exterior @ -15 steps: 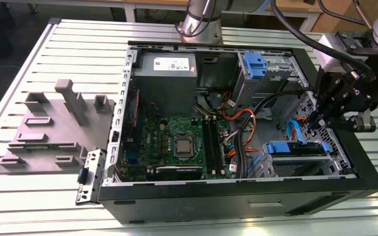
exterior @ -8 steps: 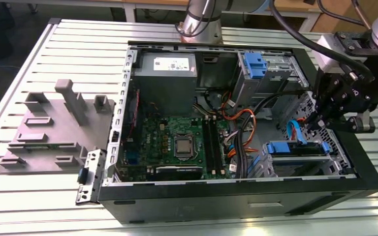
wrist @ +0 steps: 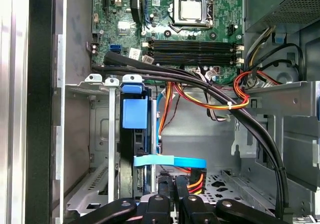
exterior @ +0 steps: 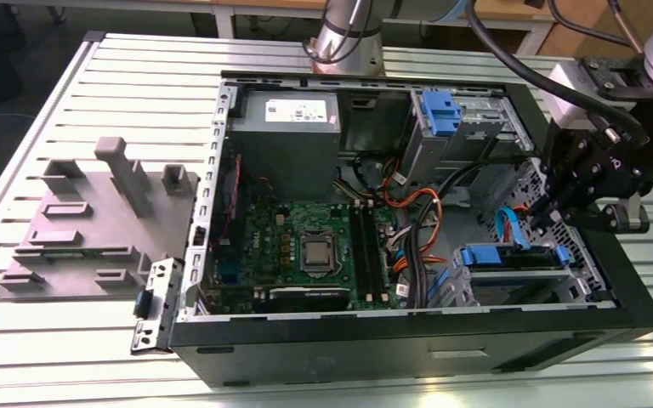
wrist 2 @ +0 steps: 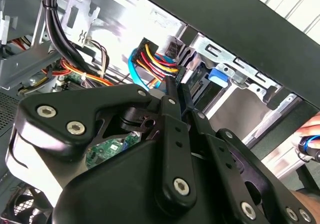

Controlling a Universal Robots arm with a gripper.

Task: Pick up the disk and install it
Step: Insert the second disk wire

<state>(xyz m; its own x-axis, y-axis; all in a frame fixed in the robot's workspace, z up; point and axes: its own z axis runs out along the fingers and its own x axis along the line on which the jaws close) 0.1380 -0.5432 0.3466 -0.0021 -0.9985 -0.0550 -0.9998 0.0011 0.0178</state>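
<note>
The end effector [exterior: 585, 197] hangs over the open computer case [exterior: 417, 340] at the exterior view's right, just above the drive cage in the case's near right corner. In both wrist views its two black fingers [wrist: 172, 196] lie pressed close together, side by side, with nothing seen between them; their tips point at the bundle of red, yellow and black wires and its black connector [wrist 2: 167, 66] beside a light blue flat cable [wrist: 170, 161]. The disk [exterior: 512, 257] sits in the cage just below the end effector, its blue plastic rail and tab [wrist: 135, 111] showing at the cage mouth in the first wrist view, with the light blue cable crossing in front of it. Farther into the case lie the green motherboard [exterior: 303, 246] with its bare processor, a grey power-supply box [exterior: 286, 136] at the far side, and a second blue bracket [exterior: 438, 115] in the upper bay at the far right. The case rests on a slatted metal worktop [exterior: 31, 340], and a grey moulded fixture [exterior: 94, 225] lies well apart at the exterior view's left.
</note>
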